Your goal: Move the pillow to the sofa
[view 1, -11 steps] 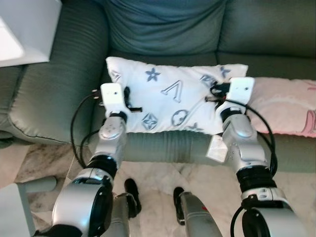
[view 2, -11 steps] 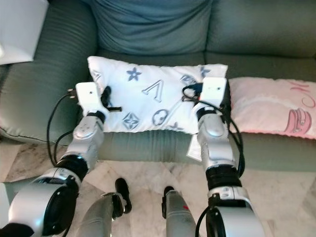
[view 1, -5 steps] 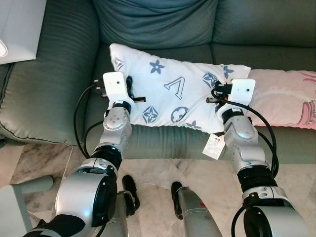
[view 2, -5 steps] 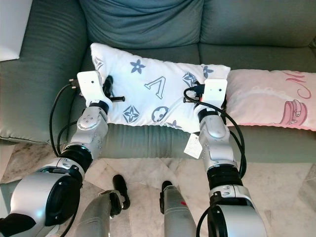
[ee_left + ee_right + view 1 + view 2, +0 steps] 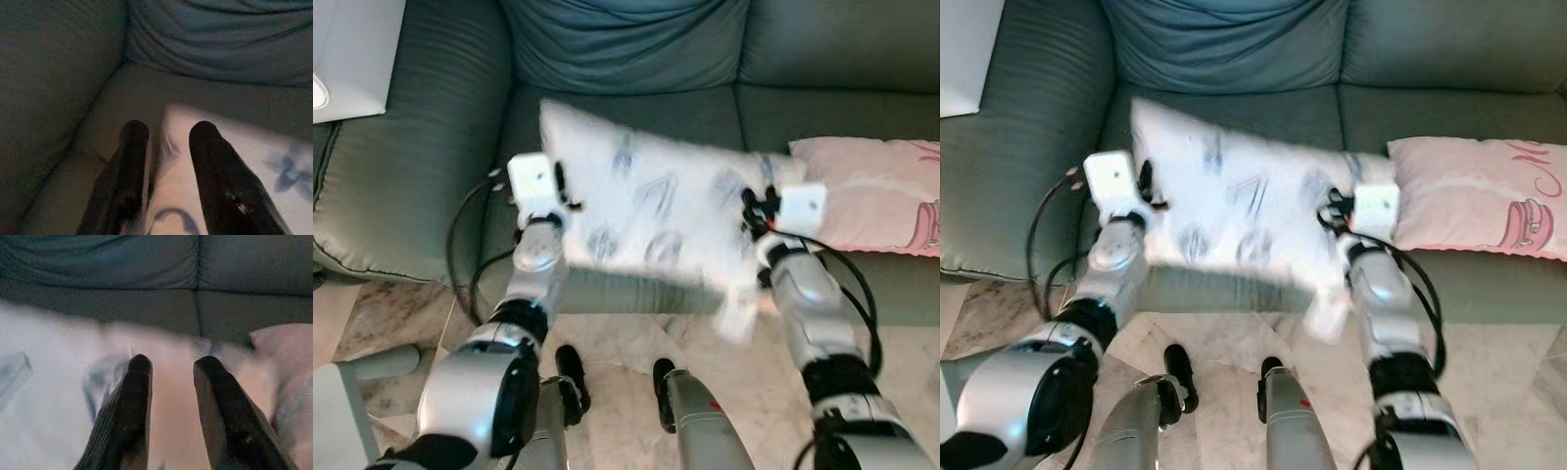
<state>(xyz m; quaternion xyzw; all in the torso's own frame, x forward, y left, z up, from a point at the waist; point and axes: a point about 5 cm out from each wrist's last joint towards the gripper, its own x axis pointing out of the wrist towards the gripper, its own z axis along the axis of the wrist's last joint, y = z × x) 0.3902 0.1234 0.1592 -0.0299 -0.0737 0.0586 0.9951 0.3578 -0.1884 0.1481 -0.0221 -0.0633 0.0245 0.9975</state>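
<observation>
Since the previous frame the monogrammed white pillow (image 5: 656,211) blurs, shifting over the sofa seat (image 5: 705,113), soft and light, let go at its ends by left gripper (image 5: 166,147) and right gripper (image 5: 171,382).

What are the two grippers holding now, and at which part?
Nothing; they have just let go of the white patterned pillow, over the sofa seat. The left gripper has its fingers open at its left edge; the right gripper has its fingers open near the right edge.

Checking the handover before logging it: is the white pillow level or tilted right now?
Tilted. The white pillow sits higher at the left gripper and slopes down toward the right gripper; motion blur hides whether it touches the sofa.
</observation>
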